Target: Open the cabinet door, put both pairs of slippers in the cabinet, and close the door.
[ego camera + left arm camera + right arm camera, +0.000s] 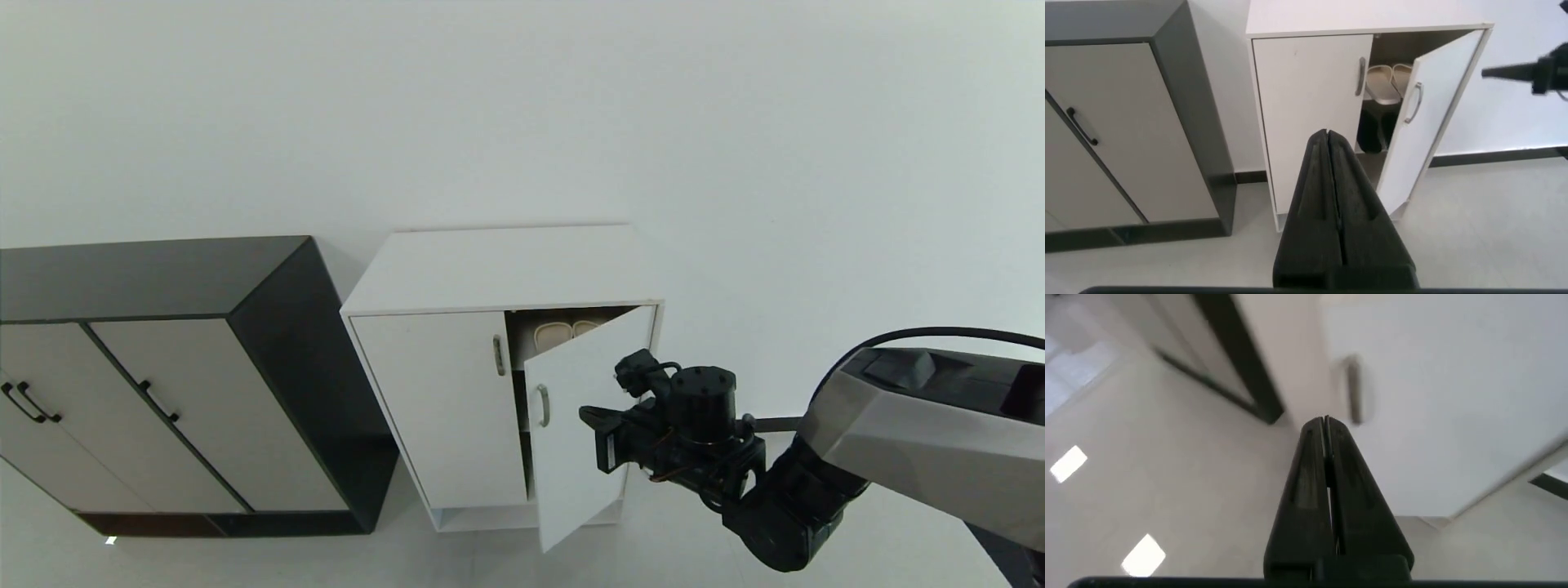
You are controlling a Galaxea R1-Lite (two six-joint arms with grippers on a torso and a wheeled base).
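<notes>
**Right gripper (pixel 589 415), fingers pressed together, at 3 o'clock of the half-open cabinet door (pixel 575 425)**
The left gripper (pixel 1327 135) is also closed, well back from the white cabinet (pixel 498 269). Pale slippers (pixel 563 331) sit on its upper shelf, and a dark cabinet (pixel 155 278) stands at its 9 o'clock.

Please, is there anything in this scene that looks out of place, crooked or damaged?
Only one thing: the right door of the small white two-door cabinet stands half open, while its left door is shut. A pale pair of slippers lies neatly side by side high up inside. Nothing looks spilled, tilted or broken.
</notes>
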